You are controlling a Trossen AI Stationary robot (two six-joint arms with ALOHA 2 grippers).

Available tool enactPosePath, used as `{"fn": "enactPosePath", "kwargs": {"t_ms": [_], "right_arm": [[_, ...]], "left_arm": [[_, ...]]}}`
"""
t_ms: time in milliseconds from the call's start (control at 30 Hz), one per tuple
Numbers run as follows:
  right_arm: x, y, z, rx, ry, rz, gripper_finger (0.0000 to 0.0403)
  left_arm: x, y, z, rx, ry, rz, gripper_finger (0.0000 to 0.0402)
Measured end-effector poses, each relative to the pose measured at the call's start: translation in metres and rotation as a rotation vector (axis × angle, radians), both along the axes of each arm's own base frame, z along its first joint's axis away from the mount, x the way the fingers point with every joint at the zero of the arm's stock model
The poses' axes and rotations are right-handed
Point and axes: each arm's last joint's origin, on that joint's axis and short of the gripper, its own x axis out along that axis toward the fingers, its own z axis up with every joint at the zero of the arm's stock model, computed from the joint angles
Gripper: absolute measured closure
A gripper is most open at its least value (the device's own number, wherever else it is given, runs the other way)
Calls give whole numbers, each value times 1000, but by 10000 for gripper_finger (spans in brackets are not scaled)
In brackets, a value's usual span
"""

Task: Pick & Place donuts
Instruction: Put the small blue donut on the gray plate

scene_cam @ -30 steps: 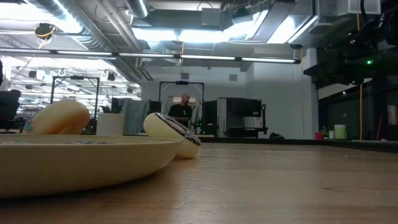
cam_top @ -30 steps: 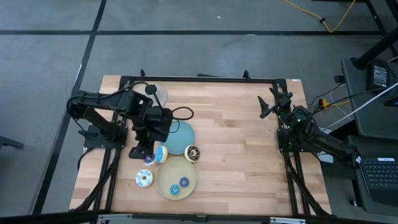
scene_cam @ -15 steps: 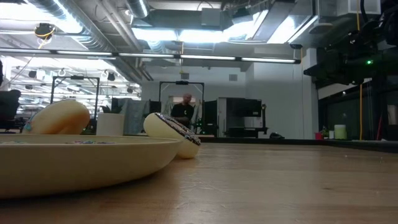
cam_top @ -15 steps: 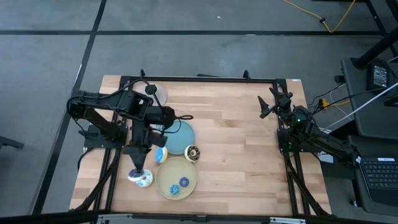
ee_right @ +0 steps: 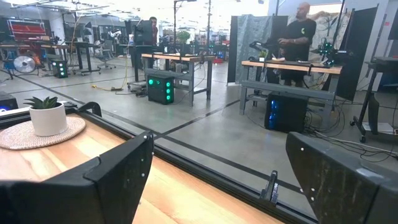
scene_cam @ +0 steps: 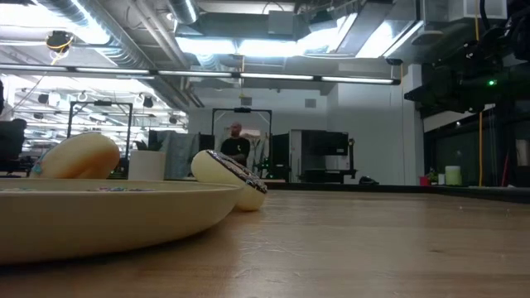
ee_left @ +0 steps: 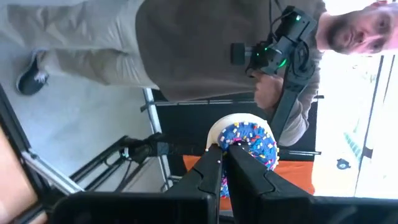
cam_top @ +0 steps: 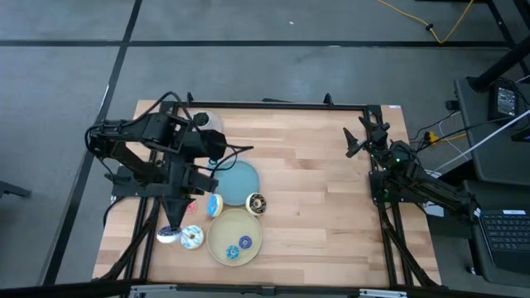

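**Donut lifted clear toward the table's near-left corner**

Since a second ago my left gripper (cam_top: 171,233) has swung outward past the pink donut (cam_top: 192,238), clenched on the blue-sprinkled donut (ee_left: 252,140). It looks light, rigid and slick; pinching through the ring's wall seems safest. Only my wrist view shows the sprinkles; overhead shows the beige plate (cam_top: 253,245) beside me. My right gripper (cam_top: 362,141) waits, released.

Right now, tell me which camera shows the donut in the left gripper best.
The left wrist view: the blue-sprinkled donut fills the centre, pinched between the left gripper's shut fingers. The high view shows only a small pale blob under the gripper beside the table's left edge. The low and right wrist views miss it.
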Motion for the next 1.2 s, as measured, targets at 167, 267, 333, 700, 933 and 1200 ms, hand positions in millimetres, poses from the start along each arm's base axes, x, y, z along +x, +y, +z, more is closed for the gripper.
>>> {"fn": "enactPosePath", "kwargs": {"t_ms": [167, 267, 333, 700, 933, 1200], "right_arm": [[0, 0, 0, 0, 0, 0, 38], [0, 0, 0, 0, 0, 0, 38], [0, 0, 0, 0, 0, 0, 38], [0, 0, 0, 0, 0, 0, 38], [0, 0, 0, 0, 0, 0, 38], [0, 0, 0, 0, 0, 0, 38]], "left_arm": [[0, 0, 13, -20, -20, 21, 389], [0, 0, 25, -40, -65, 33, 389], [-1, 0, 35, -53, -116, 44, 389], [-20, 4, 96, -139, -444, 88, 389], [-41, 8, 130, -171, -763, 104, 396], [-58, 16, 145, -78, -1135, 203, 398]]}}
